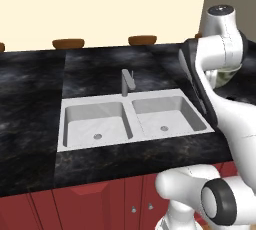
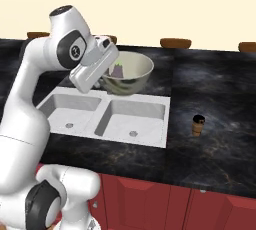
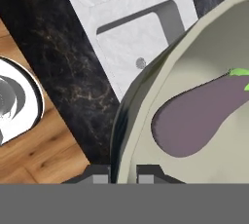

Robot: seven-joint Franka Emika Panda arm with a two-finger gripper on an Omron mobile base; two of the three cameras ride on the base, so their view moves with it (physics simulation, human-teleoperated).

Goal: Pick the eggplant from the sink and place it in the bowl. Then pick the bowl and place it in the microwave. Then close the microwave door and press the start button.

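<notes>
My gripper (image 2: 105, 80) is shut on the left rim of the cream bowl (image 2: 131, 71) and holds it in the air above the sink (image 2: 107, 114), tilted a little. The dark purple eggplant (image 2: 117, 70) lies inside the bowl. In the hand view the bowl (image 3: 214, 52) is close up with the eggplant (image 3: 204, 116) on its inner wall, and the fingertips (image 3: 97, 175) straddle the rim. The double-basin sink (image 1: 132, 116) stands empty, and a sliver of the bowl (image 1: 225, 77) peeks out behind the arm. The microwave and its door are out of view.
A grey faucet (image 1: 127, 81) stands behind the sink. Flat brown rounded shapes (image 1: 68, 43) line the back of the black counter (image 2: 210, 89). A small brown cup-like thing (image 2: 198, 124) stands on the counter right of the sink. Red cabinets (image 2: 150, 199) run below.
</notes>
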